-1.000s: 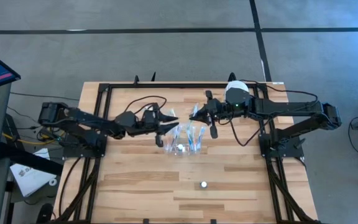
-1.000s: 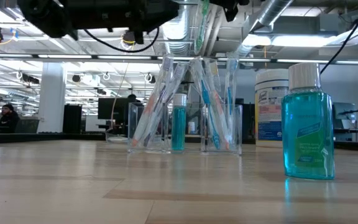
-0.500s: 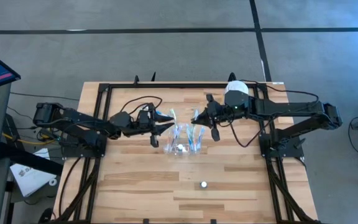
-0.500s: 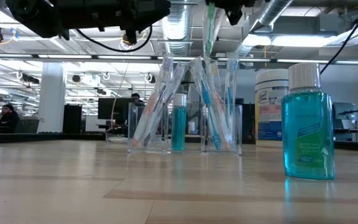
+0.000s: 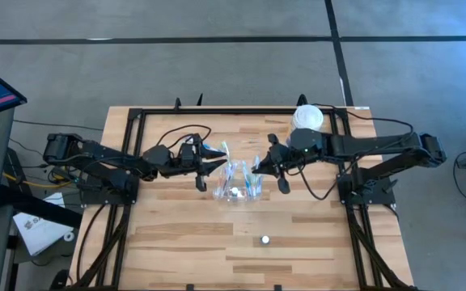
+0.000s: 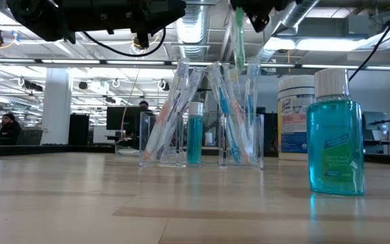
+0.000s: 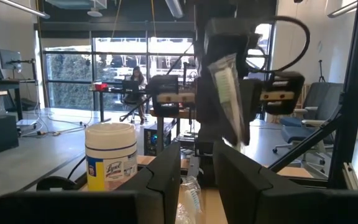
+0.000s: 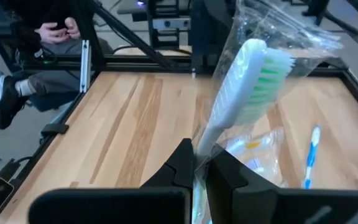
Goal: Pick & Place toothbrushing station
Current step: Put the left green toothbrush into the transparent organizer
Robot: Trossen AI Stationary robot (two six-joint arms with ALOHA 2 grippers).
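Right gripper [image 8: 194, 163] jaws pinching wrapped toothbrush [image 8: 241, 93] above clear cup [image 5: 237, 184], unplaced; left gripper [image 5: 209, 164] jaws part-spread, empty, beside cup.

Even, bright overhead light; ceiling strip lights [image 6: 114, 62] glare in low view. Table [image 5: 184, 234] shows only soft, faint shadows. Daylit windows [image 7: 123, 68] wash out beyond the left gripper [image 7: 197, 171]. Wrapped toothbrush [image 8: 241, 81] close to the right gripper [image 8: 201, 165] blurs; wrapper glints.

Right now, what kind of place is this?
Probably an open-plan robotics lab or office: a wooden table carries two framed arms, with desks and a seated person beyond, and exposed ceiling ducts overhead.
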